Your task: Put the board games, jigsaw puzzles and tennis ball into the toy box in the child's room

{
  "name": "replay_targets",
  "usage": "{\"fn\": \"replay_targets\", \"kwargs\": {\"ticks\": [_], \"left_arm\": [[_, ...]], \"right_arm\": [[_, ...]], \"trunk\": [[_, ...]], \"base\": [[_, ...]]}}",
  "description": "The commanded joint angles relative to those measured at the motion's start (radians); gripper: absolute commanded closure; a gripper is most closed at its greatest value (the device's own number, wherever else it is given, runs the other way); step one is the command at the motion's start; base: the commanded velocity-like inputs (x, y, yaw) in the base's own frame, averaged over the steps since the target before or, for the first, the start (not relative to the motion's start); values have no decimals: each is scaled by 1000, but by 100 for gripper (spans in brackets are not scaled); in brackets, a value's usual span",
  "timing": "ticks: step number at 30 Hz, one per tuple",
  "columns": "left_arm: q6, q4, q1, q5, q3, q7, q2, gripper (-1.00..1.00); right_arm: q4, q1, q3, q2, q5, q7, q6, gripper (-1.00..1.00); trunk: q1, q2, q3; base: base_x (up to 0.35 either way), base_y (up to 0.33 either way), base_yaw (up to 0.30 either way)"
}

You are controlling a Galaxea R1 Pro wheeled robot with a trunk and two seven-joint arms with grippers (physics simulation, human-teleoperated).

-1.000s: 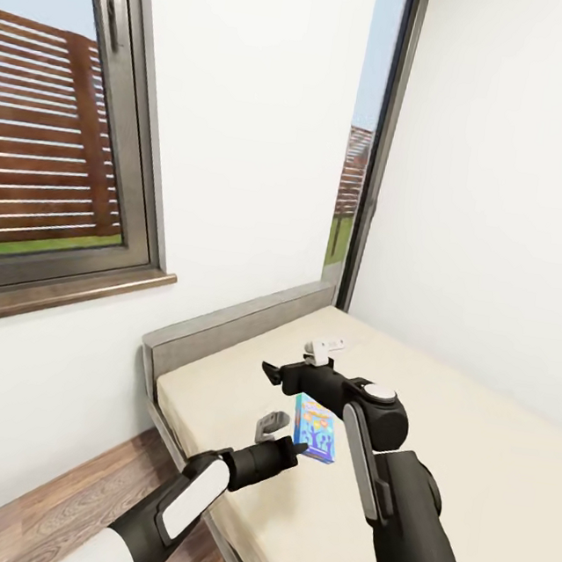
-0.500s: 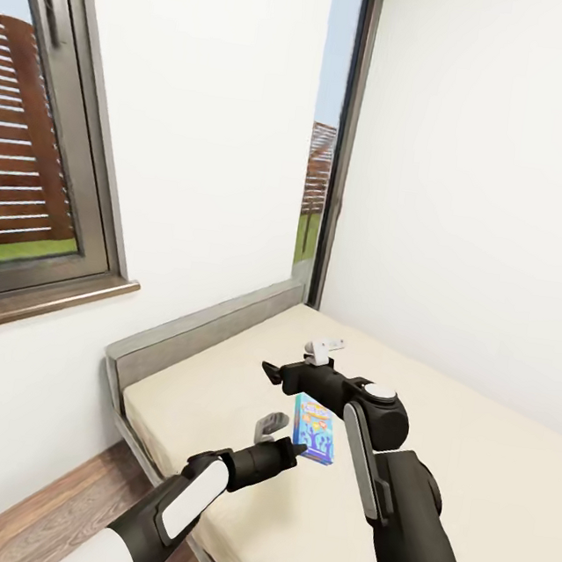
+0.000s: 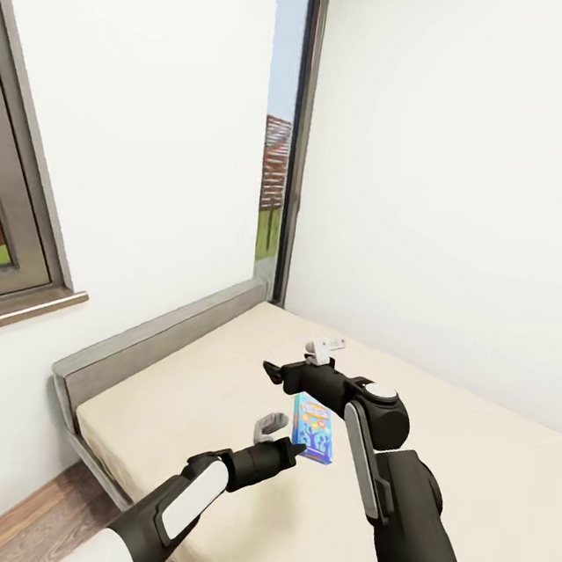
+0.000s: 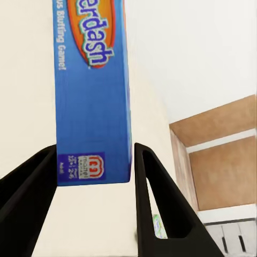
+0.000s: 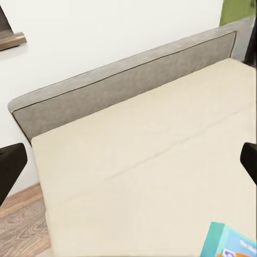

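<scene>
Clearly held: light blue board game [image 3: 314, 427], end-on between the black fingers [image 4: 155, 198] of the left gripper [image 3: 283, 436], lifted above the beige sheet of the bed [image 3: 212, 396]. Seen close from the left wrist, blue face with part of the lettering readable, one finger on each side of the box, jaws narrowed onto its thin edges; contact on the left finger not fully plain, but box upright in the gap and apparently carried. Off the bed, then, and in transit rather than resting.

Right gripper [image 3: 317, 357] just beyond the box, over the sheet, wide apart in the right wrist view and holding nothing; corner of the box peeking in at the edge there.

Judged step: carry stage for one bed game, with the toy box still to reach. Next move calls for turning the base toward the table, keeping the box pinched and level. Around: grey headboard [image 3: 158, 336], white wall [image 3: 454, 180], window [image 3: 275, 191].
</scene>
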Motion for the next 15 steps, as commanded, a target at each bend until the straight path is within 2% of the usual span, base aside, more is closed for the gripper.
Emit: {"fn": "replay_targets", "kwargs": {"ticks": [1, 13, 15], "left_arm": [[5, 0, -1, 9, 0, 1, 0, 100], [4, 0, 1, 9, 0, -1, 4, 100], [2, -1, 3, 10, 0, -2, 4, 100]], "right_arm": [[-1, -1, -1, 0, 3, 4, 5, -100], [-1, 0, 9, 0, 3, 4, 23, -100], [-1, -1, 9, 0, 3, 4, 31, -100]], "trunk": [[-4, 7, 2], [-50, 91, 40], [-50, 91, 40]], "base": [[0, 0, -293], [0, 0, -293], [0, 0, -293]]}}
